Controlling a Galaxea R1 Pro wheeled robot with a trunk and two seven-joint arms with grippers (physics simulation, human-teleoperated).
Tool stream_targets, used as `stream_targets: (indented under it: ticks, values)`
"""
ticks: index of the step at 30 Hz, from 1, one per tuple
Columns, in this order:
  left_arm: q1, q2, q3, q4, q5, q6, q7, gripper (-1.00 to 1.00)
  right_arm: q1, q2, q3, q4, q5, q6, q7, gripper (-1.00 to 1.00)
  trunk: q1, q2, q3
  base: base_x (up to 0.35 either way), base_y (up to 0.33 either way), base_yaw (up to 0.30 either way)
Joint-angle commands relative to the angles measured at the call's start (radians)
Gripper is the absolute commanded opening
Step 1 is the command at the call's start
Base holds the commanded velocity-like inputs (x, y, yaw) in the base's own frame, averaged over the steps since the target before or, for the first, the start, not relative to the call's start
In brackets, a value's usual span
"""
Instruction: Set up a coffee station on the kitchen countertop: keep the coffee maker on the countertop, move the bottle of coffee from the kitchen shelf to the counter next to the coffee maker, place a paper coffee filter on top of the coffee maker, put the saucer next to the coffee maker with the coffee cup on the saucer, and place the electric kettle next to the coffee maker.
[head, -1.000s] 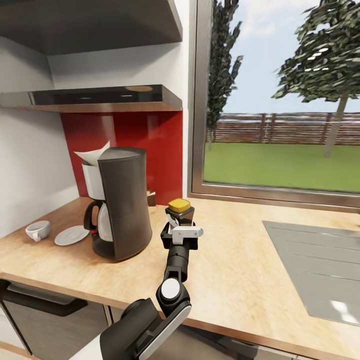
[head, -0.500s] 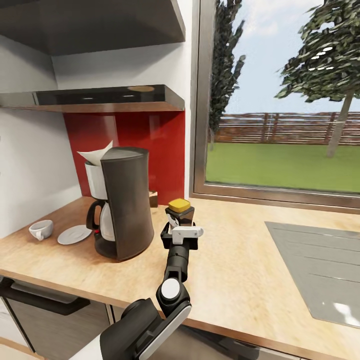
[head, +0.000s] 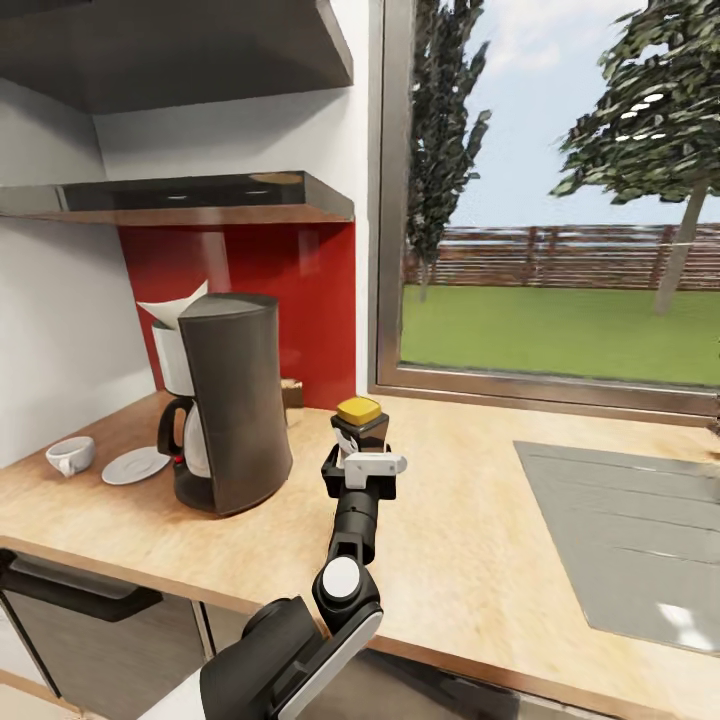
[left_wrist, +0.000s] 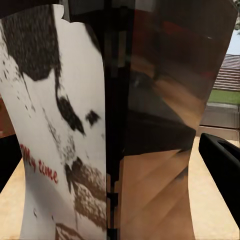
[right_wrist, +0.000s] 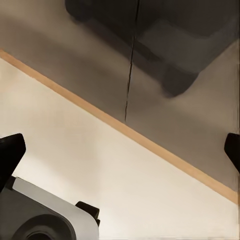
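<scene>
Head view: left gripper (head: 362, 458) clamped round the small squarish dark jar of coffee with yellow-gold lid (head: 359, 423), holding it upright over the light-wood counter (head: 470, 540); whether the jar base touches the wood is hidden by the gripper. To the gripper's left, near, stands the tall black coffee maker (head: 222, 400), white paper filter (head: 176, 305) sitting on its top. Beyond that, well apart from the gripper, the plain white saucer (head: 134, 465) and tiny white cup (head: 70, 455) lie side by side, cup not on saucer. Left wrist view: jar label (left_wrist: 55, 150) close between dark fingers (left_wrist: 222, 160).

Right gripper: fingertips seen at the frame edges in the right wrist view, set wide apart, empty.

Step judged: placing the jar beside the machine. Next move calls for lowering until seated, then releasing without tipping.
</scene>
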Motion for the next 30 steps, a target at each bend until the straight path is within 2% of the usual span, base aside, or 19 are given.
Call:
stream_targets:
  ticks: [1,9,17,30]
  values:
    - [-0.001,0.0,-0.002,-0.001,0.001,0.007,0.007,-1.0,0.0,0.0,0.007,0.001,-0.011,-0.003,0.006,1.0,0.0,-0.001,-0.001,-0.218,-0.166,0.0]
    - [-0.001,0.0,-0.002,-0.001,0.001,0.007,0.008,-1.0,0.0,0.0,0.007,0.001,-0.011,-0.003,0.006,1.0,0.0,-0.001,-0.001,-0.105,-0.076,0.0]
    - [-0.001,0.0,-0.002,-0.001,0.001,0.008,0.008,-1.0,0.0,0.0,0.007,0.001,-0.011,-0.003,0.006,1.0,0.0,-0.001,-0.001,-0.124,-0.219,0.009]
    - [-0.001,0.0,-0.002,-0.001,0.001,0.007,0.007,-1.0,0.0,0.0,0.007,0.001,-0.012,-0.003,0.006,1.0,0.0,-0.001,-0.001,-0.023,-0.048,0.221]
